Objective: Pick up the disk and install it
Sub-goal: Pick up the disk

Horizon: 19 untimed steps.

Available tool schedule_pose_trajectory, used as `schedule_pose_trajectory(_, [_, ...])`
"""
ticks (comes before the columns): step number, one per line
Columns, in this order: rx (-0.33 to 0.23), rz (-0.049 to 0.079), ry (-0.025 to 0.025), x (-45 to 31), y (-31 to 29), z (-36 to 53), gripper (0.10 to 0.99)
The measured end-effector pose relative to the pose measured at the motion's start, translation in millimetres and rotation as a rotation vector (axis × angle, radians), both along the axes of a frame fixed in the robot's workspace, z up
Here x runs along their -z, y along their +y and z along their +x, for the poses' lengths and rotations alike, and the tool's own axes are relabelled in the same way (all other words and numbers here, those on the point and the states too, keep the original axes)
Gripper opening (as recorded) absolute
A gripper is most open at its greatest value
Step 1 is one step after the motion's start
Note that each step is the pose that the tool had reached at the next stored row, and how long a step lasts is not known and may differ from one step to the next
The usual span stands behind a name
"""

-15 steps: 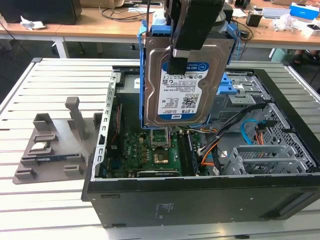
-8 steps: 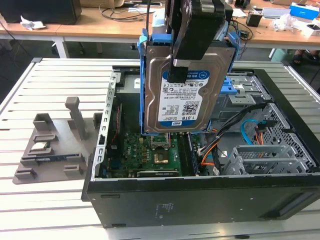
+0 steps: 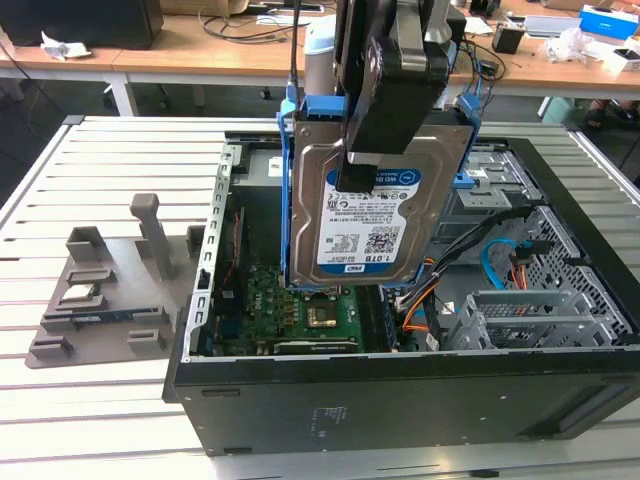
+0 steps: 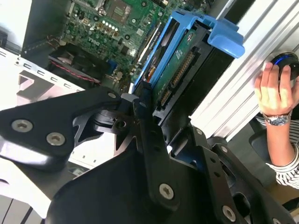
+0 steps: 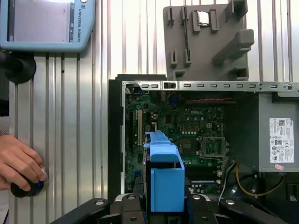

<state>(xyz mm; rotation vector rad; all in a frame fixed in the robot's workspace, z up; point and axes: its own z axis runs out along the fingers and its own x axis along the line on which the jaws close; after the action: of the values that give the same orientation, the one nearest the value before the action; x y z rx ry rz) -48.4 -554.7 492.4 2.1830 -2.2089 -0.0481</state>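
Observation:
The disk (image 3: 368, 215), a silver hard drive with a white-and-blue label and a blue bracket (image 3: 291, 190) along its edges, hangs upright above the open computer case (image 3: 400, 395). My gripper (image 3: 352, 172) comes down from above and is shut on it, one black finger lying over the labelled face. In the second wrist view the disk (image 4: 180, 70) shows edge-on with its connector side visible, clamped between the black fingers (image 4: 142, 109). In the first wrist view the blue bracket (image 5: 164, 179) stands over the motherboard (image 5: 187, 126).
Grey metal bays and cables (image 3: 520, 300) fill the case on the exterior view's right. A grey holder plate (image 3: 110, 290) with a small square chip (image 3: 80, 293) lies on the slatted table (image 3: 90, 400). A person's hand (image 5: 18, 163) rests on a knob near a teach pendant (image 5: 42, 23).

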Motion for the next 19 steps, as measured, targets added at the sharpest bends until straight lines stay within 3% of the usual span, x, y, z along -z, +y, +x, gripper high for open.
schedule_pose_trajectory(1, [0.0, 0.0, 0.0, 1.8, -3.9, 0.0, 0.365])
schedule_pose_trajectory(4, [0.0, 0.0, -0.0001, 5.7, -7.4, 2.1, 0.365])
schedule_pose_trajectory(12, [0.0, 0.0, 0.0, 7.5, -7.4, 35.9, 0.365])
schedule_pose_trajectory(19, [0.0, 0.0, 0.0, 8.0, -7.4, 44.9, 0.365])
